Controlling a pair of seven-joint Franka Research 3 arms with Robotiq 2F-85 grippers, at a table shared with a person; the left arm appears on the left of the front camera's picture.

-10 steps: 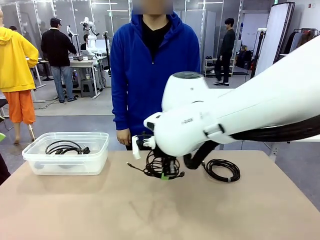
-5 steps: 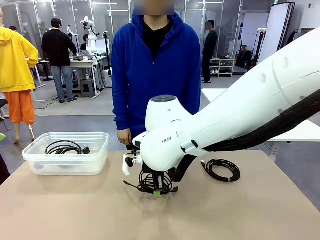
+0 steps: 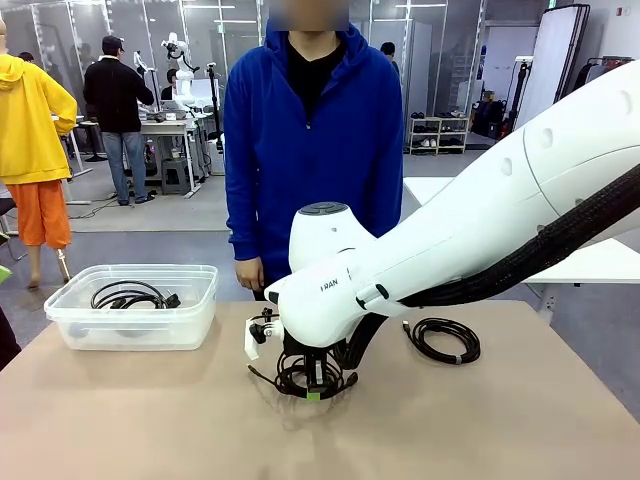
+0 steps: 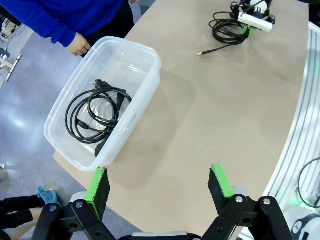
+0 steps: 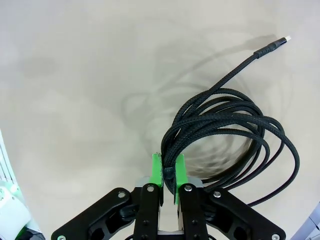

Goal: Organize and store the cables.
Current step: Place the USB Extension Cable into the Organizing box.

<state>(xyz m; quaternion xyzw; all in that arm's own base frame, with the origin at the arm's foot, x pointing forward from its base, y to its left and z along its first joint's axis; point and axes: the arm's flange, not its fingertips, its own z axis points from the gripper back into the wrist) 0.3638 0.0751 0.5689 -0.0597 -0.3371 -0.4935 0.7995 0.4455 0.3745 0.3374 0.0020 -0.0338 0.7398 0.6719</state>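
My right gripper (image 3: 316, 388) is shut on a coil of braided black cable (image 3: 288, 377) and holds it just above the middle of the table. In the right wrist view the green pads (image 5: 157, 169) pinch several strands of that coil (image 5: 235, 135), and its loose plug end (image 5: 284, 39) sticks out. A second black coil (image 3: 445, 340) lies on the table to the right. Another cable (image 3: 130, 295) rests inside the clear plastic bin (image 3: 130, 328) at the left. My left gripper (image 4: 159, 189) hangs open high over the table beside the bin (image 4: 150, 75), nothing between its fingers.
A person in a blue hoodie (image 3: 310, 150) stands at the far edge, one hand (image 3: 247, 272) hanging near the table. In the left wrist view the table's edge runs just beyond the bin. Bare tabletop lies between the bin and my right gripper.
My right arm has moved lower, bringing the coil down near the table's middle. The left gripper stays open.
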